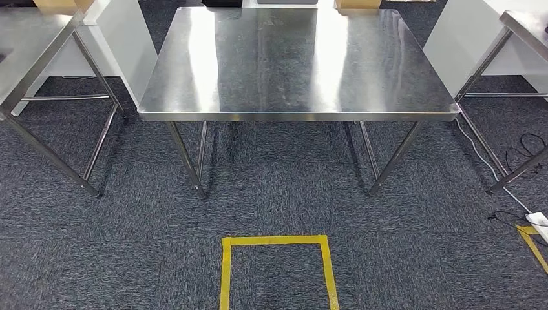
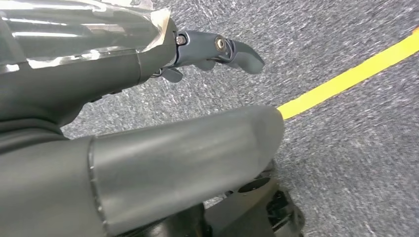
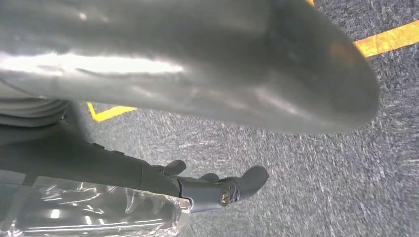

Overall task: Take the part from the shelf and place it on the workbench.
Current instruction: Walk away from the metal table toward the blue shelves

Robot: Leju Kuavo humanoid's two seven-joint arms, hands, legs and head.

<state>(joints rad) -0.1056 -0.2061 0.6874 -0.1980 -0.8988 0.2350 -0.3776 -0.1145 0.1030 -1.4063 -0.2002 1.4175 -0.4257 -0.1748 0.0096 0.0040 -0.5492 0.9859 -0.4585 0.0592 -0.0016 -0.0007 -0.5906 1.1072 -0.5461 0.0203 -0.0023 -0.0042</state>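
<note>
The workbench (image 1: pixel 294 61), a bare steel table, fills the upper centre of the head view, with no readable writing on it. A yellow tape square (image 1: pixel 278 242) marks the dark carpet (image 1: pixel 129 226) at lower centre. The left hand (image 2: pixel 217 52) and right hand (image 3: pixel 217 190) hang over the carpet, fingers loosely extended and apart, each beside crinkled clear plastic at the wrist, grasping nothing.

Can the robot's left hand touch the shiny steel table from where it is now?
Probably not yet. The left hand hangs low over grey carpet, and floor lies between the yellow tape square and the steel table.
</note>
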